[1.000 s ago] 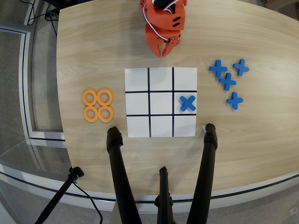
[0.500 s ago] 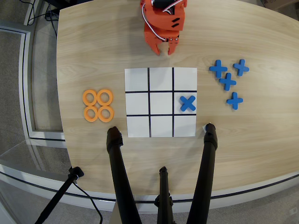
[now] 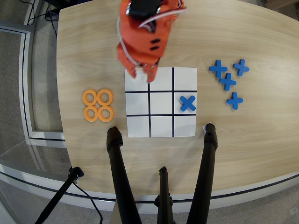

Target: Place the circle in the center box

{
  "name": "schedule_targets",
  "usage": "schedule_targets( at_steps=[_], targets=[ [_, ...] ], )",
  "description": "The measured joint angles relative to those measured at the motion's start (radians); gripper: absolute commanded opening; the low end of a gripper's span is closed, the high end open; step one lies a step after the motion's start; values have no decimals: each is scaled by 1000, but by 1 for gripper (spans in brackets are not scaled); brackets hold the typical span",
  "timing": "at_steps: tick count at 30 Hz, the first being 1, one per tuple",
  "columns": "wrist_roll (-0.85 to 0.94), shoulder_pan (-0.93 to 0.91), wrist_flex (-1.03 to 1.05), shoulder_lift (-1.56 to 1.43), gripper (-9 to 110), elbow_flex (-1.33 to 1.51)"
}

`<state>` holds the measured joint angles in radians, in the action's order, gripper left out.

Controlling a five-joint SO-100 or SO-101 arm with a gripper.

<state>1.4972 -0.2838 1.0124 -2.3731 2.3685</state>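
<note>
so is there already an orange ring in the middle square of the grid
No, the center box is bare white, and all four orange rings sit clustered on the table left of the grid in the overhead view.

The orange gripper [image 3: 142,74] hung over the grid's top-left corner, jaws slightly apart. Center box [image 3: 161,103] was bare, a blue cross [image 3: 188,103] sat right of it, and four orange rings [image 3: 98,105] clustered left.
</note>
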Motion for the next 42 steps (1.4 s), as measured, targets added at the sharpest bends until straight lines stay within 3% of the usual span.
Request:
schedule_targets(
  at_steps=[8,16,26,42],
  targets=[
    [0,-137,-11,436,13,-382],
    [0,-192,-29,718,13,-575],
    [0,-212,-63,939,13,-690],
    [21,-253,-100,1055,16,-710]
  ],
)
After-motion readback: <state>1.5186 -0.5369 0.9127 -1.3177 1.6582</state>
